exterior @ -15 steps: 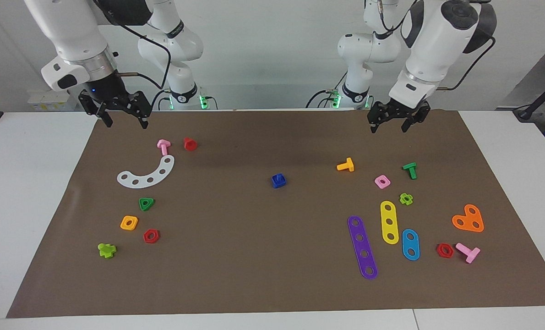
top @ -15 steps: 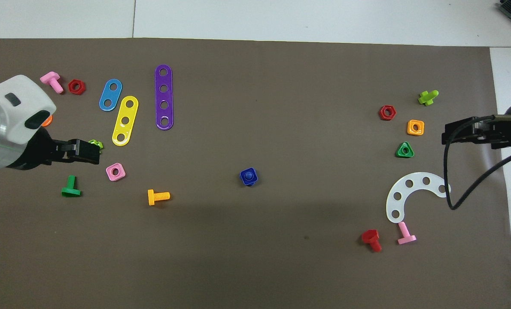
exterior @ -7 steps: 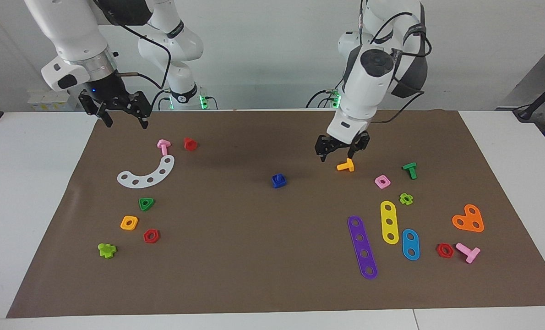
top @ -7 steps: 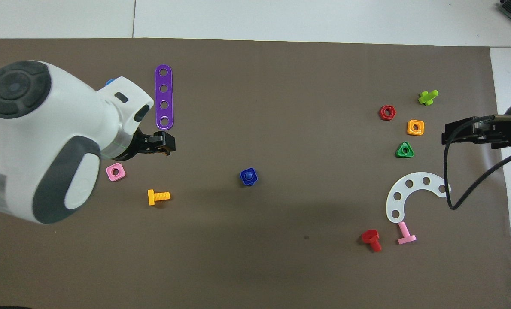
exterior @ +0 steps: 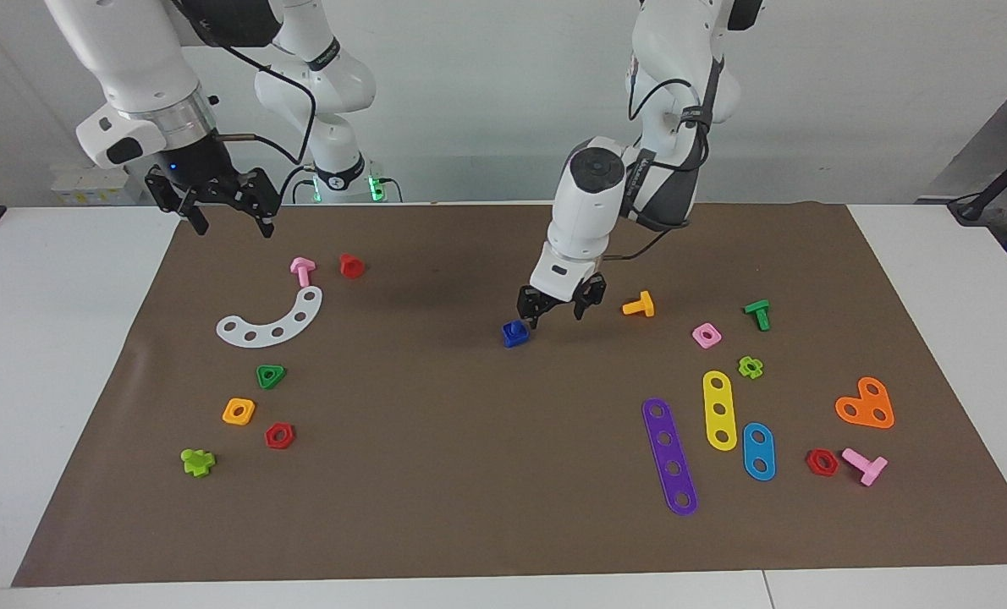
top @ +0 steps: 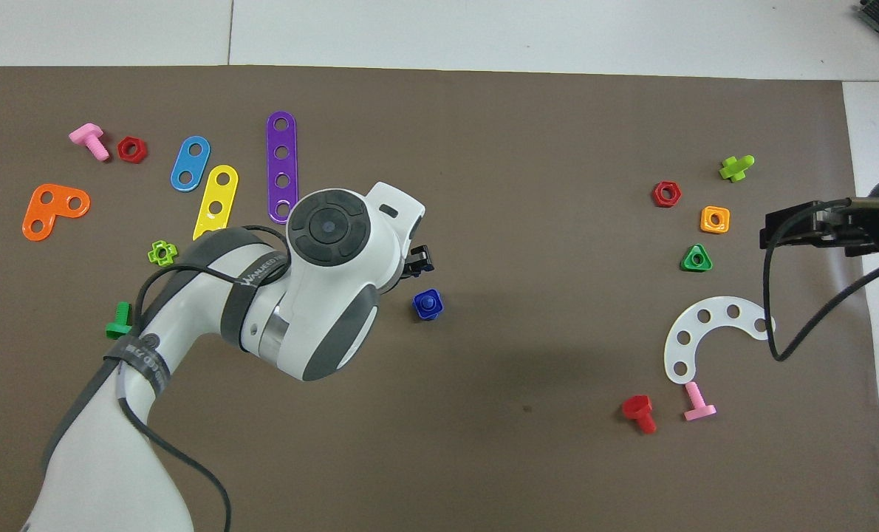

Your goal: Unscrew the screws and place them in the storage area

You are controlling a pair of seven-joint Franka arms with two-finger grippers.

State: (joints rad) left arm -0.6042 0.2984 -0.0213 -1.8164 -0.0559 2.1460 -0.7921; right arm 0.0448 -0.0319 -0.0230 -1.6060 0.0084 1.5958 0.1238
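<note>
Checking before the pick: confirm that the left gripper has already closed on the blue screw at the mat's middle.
Not closed on it. In the facing view the left gripper hangs open just beside the blue screw, not gripping it. The screw does sit at the middle of the mat.

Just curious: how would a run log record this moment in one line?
left tool: open, low beside blue screw, not touching | right tool: open, waiting above mat edge

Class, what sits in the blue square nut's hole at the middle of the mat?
A blue screw stands in the blue nut; its round end shows on top, its head hidden underneath.
</note>
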